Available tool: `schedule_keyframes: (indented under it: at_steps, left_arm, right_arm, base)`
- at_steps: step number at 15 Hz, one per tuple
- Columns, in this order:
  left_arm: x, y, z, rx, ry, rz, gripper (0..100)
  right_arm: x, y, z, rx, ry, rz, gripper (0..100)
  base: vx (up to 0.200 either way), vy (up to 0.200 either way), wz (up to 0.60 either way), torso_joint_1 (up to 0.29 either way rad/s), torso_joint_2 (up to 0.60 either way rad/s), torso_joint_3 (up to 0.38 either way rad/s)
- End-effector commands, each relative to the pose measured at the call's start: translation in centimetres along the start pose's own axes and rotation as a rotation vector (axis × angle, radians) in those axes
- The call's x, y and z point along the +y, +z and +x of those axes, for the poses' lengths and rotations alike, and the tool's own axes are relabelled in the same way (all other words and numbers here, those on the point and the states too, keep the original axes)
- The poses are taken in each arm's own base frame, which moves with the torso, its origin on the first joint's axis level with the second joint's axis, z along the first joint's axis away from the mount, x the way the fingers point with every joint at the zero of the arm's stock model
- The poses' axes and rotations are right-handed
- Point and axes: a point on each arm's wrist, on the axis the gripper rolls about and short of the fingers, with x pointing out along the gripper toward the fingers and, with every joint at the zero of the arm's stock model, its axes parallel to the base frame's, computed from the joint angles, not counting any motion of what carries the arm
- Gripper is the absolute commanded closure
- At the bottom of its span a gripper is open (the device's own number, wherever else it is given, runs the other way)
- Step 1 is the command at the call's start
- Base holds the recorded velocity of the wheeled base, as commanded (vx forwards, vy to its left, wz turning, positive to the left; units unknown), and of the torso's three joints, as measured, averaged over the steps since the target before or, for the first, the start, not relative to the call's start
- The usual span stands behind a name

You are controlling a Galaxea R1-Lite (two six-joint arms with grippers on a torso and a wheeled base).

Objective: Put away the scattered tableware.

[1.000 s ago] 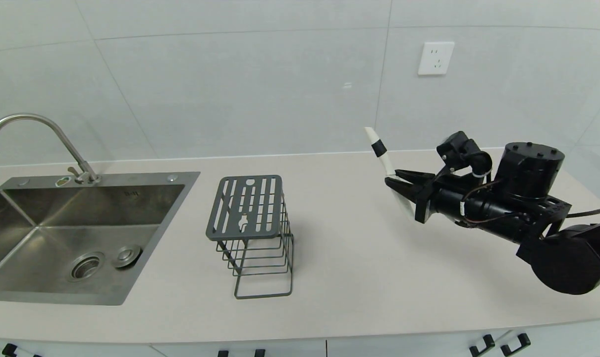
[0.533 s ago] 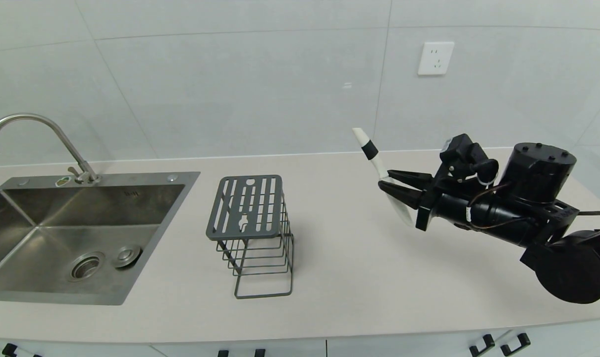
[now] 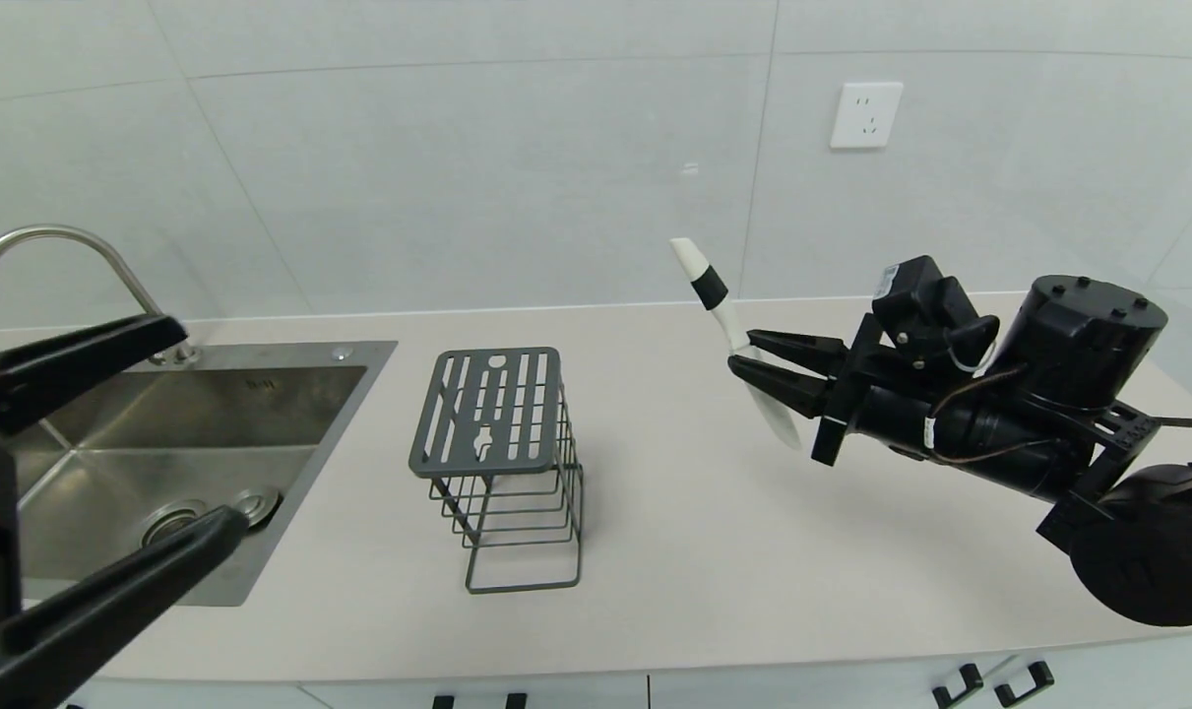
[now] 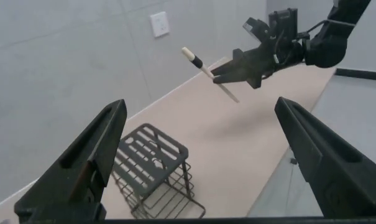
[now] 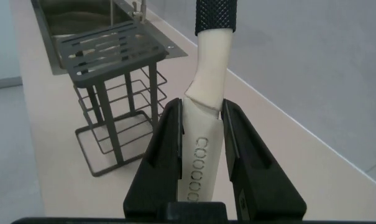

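My right claw (image 3: 737, 353) is pinching a white utensil (image 3: 721, 311) about midway along. It holds the utensil tilted in the air above the bench (image 3: 714, 561), well to the right of the dark wire rack (image 3: 487, 406). My left claw (image 3: 210, 421) hangs spread wide near the sink (image 3: 290, 394), holding nothing. I judge the pick-up done; lowering the utensil into the rack's slotted top is left. The utensil is slim and white, with a black band near its upper end.
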Motion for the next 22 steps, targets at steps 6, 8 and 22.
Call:
schedule_keyframes:
  at_steps: [6,8,22]
  left_arm:
    - [2.2,-5.9,8.0,-0.058,-0.33,-0.01,0]
    - [2.0,-5.5,9.8,-0.086,-0.378,-0.048,0]
    - [0.1,-9.4,21.8,-0.218,-0.509,-0.248,0]
  right_arm:
    - [1.3,2.5,-0.4,-0.069,0.045,-0.036,100]
    - [1.6,2.5,-1.0,-0.061,0.048,-0.03,100]
    - [3.3,6.1,-6.0,-0.144,0.08,-0.065,100]
  base:
    - [0.0,0.0,0.0,0.0,0.0,0.0]
    - [0.0,0.0,0.0,0.0,0.0,0.0]
    - [0.0,0.0,0.0,0.0,0.0,0.0]
